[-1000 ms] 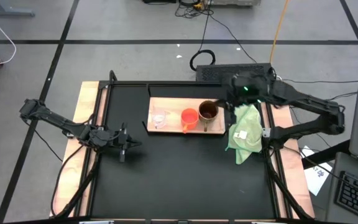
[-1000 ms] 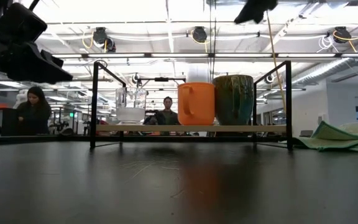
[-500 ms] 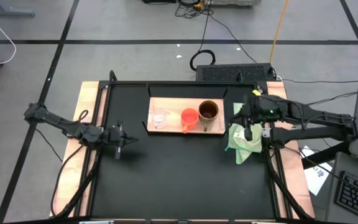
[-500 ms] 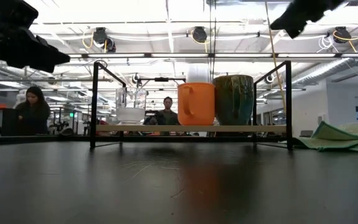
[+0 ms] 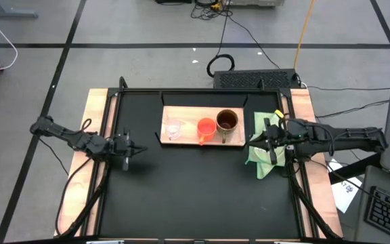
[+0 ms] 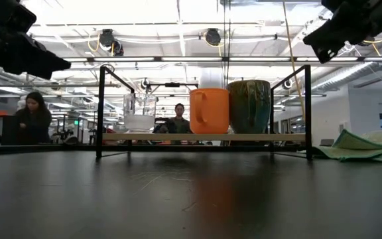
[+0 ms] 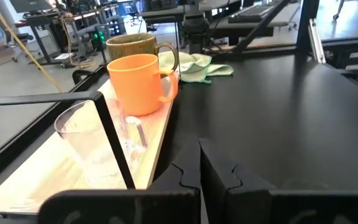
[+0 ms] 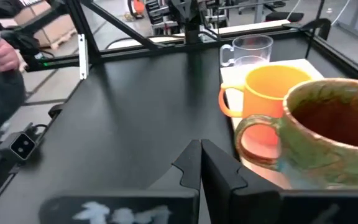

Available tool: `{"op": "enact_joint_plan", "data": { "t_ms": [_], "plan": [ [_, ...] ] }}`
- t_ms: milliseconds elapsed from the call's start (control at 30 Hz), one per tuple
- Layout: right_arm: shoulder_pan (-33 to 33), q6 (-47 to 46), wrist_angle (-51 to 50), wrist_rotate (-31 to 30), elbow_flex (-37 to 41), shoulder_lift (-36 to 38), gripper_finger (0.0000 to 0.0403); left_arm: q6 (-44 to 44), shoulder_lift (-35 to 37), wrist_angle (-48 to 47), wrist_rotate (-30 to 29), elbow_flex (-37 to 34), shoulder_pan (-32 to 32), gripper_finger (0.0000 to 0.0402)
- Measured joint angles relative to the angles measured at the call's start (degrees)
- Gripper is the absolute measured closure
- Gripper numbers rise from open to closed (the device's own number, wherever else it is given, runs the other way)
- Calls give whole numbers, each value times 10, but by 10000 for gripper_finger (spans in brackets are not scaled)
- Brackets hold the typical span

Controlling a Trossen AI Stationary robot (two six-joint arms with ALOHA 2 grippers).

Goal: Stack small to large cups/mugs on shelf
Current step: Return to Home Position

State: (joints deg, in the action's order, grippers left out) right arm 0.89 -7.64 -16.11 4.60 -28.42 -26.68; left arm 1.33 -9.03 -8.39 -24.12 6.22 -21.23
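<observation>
On the light-wood shelf [image 5: 188, 139] three cups stand upright in a row on their bases: a clear glass cup [image 5: 174, 129] at the left, an orange handled cup [image 5: 206, 128] in the middle, a brown mug [image 5: 227, 120] at the right. My left gripper [image 5: 139, 150] hovers shut over the table's left part, pointing toward the right edge. My right gripper [image 5: 252, 139] is shut too, just right of the shelf above the green cloth, pointing toward the brown mug [image 8: 328, 130]. Neither touches anything.
A light green cloth [image 5: 266, 152] lies crumpled at the table's right edge, beneath my right arm. A black frame [image 6: 204, 66] rises around the shelf. The black tabletop [image 5: 195, 196] stretches toward the near edge. People sit in the room beyond the table.
My right gripper has swung from the far right corner toward the near edge and come down, pulling back to the right; it now hovers over the green cloth beside the shelf. My left gripper has drawn back slightly toward the table's left edge. The cups have kept still.
</observation>
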Motion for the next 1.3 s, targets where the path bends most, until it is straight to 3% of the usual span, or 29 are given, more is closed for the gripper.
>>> {"op": "enact_joint_plan", "data": {
  "t_ms": [367, 933, 1300],
  "plan": [
    [-34, -32, 142, 0, 100, 7, 403, -22, 43, -49, 9, 0, 0, 401],
    [-71, -31, 403, -1, 244, 8, 403, -29, 47, -48, 13, 0, 0, 401],
    [-74, 30, 427, -20, 258, 8, 403, 18, 47, -13, 13, 0, 0, 402]
  ]
}}
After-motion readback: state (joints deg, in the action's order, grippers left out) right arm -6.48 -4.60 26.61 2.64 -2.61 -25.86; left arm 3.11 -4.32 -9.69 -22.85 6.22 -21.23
